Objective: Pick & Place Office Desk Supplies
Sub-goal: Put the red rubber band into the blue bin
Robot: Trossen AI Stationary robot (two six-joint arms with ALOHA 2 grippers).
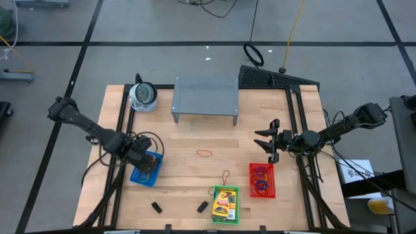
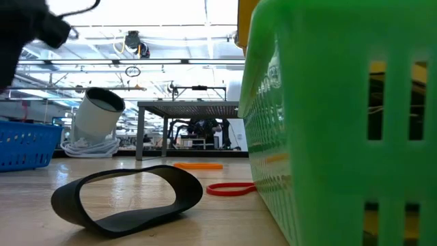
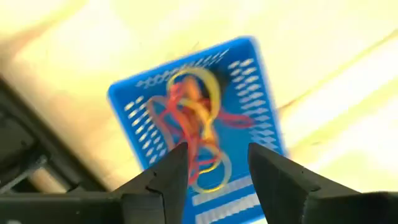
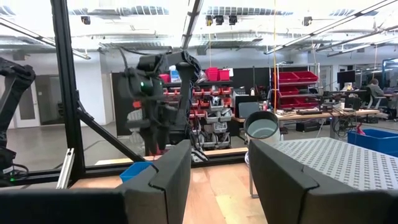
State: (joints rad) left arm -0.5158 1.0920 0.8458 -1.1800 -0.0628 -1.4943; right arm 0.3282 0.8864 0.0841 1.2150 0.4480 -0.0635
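- Green basket (image 2: 341,123) fills the low view's foreground, crayon box inside.
- Left claw (image 3: 214,168), fingers apart and empty, hangs over blue basket (image 1: 145,170) of rubber bands (image 3: 193,124): drop looks done.
- Right claw (image 1: 273,140), fingers apart, waits near red basket (image 1: 262,180).
- Next, likely: fetch orange band (image 1: 204,154) mid-worktop.

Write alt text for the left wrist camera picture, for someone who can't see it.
The left gripper, fingers open and empty, hovers directly above a small blue perforated plastic basket holding a tangle of red, orange and yellow rubber-band loops. The basket sits on the pale wooden table.

Rubber bands (image 3: 194,121) in basket (image 3: 249,84)
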